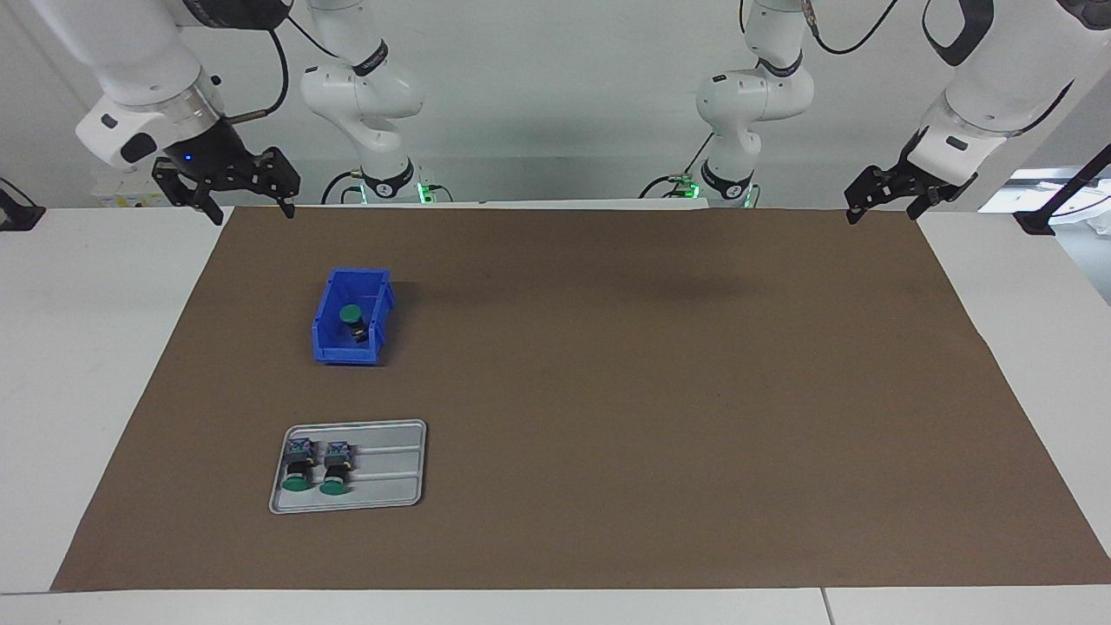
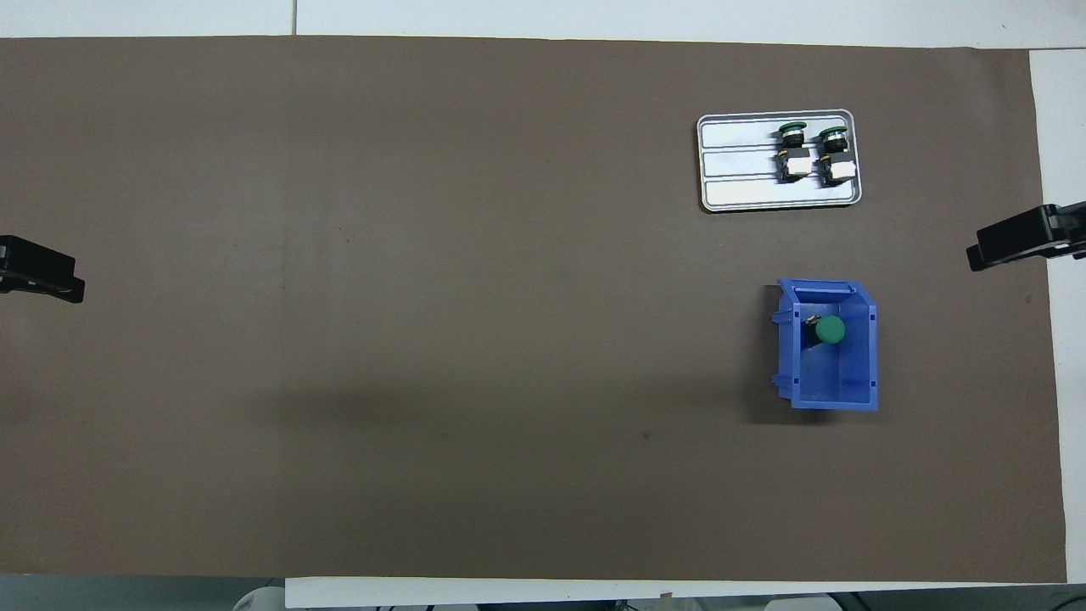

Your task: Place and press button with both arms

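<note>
One green-capped button [image 1: 350, 314] stands in a blue bin [image 1: 325, 343] toward the right arm's end of the table; it shows in the overhead view too, as the button [image 2: 830, 330] in the bin [image 2: 857, 386]. Two more buttons [image 1: 298, 480] [image 1: 333, 482] lie side by side on a grey tray [image 1: 391, 469], farther from the robots than the bin. My right gripper [image 1: 252, 213] hangs open and empty over the middle of the brown mat's right edge. My left gripper [image 1: 881, 213] hangs open and empty over the middle of the mat's left edge. The left arm waits; the right arm moves slowly.
A brown mat [image 1: 608, 391] covers most of the white table [image 1: 87, 347]. Two smaller white arms with green-lit bases [image 1: 391, 187] [image 1: 725, 187] stand at the robots' edge. A black clamp [image 1: 1055, 213] sits at the left arm's end.
</note>
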Robot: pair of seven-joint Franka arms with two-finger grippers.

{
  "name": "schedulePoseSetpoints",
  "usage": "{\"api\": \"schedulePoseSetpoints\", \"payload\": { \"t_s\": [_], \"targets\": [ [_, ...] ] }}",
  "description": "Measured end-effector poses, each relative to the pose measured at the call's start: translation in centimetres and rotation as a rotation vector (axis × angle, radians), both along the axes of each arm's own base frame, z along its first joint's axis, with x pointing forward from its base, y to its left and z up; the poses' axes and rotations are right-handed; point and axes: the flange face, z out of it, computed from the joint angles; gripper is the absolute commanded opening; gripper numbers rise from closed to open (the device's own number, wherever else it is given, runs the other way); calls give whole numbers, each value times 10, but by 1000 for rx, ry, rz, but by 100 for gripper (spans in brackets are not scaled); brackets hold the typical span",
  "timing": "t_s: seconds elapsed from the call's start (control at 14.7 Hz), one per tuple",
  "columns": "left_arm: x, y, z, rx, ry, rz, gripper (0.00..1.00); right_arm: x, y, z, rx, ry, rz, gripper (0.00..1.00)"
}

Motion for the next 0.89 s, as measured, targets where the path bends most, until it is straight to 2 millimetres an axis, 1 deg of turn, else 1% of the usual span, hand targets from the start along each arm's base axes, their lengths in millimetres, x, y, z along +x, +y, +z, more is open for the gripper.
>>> {"api": "schedulePoseSetpoints", "payload": {
  "t_s": [0.14, 0.41, 0.89],
  "targets": [
    [0, 0, 0, 0, 0, 0, 100, 2, 0, -4, -2, 6, -22, 100],
    [0, 0, 0, 0, 0, 0, 100, 2, 4, -3, -4, 3, -29, 100],
    [0, -1, 0, 0, 0, -2, 100, 2, 0, -3, -5, 4, -38, 100]
  ]
}}
